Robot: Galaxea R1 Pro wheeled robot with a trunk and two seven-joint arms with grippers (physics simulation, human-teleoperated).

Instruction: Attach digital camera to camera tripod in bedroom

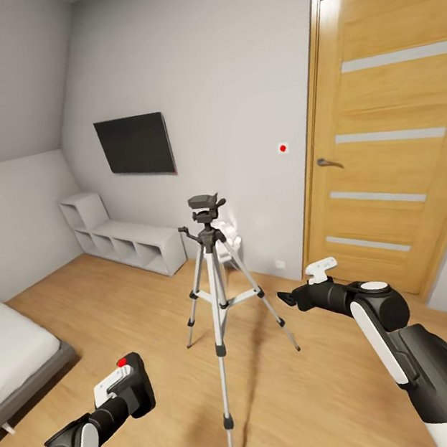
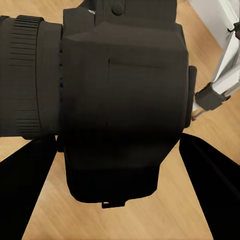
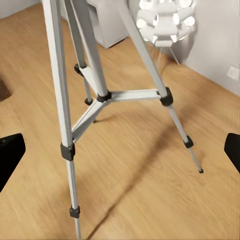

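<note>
The left gripper was clamped on the digital camera, its two dark fingers flanking the black body in the left wrist view. In the head view the camera's red button faced upward. The camera was held low, near floor-side height, with the lens barrel projecting sideways from the grip.

Ahead of and above this gripper stood the camera tripod, upright on the wood floor, all three legs spread. Its black head was bare and sat well above the held camera.

The right gripper held nothing; its fingers stood wide apart, just beside the tripod's right leg (the white ball lamp lay beyond).

Judged step: transport of the camera toward the mount, attachment not yet done. The next move called for raising the camera over the head and lowering its base squarely onto the plate.
</note>
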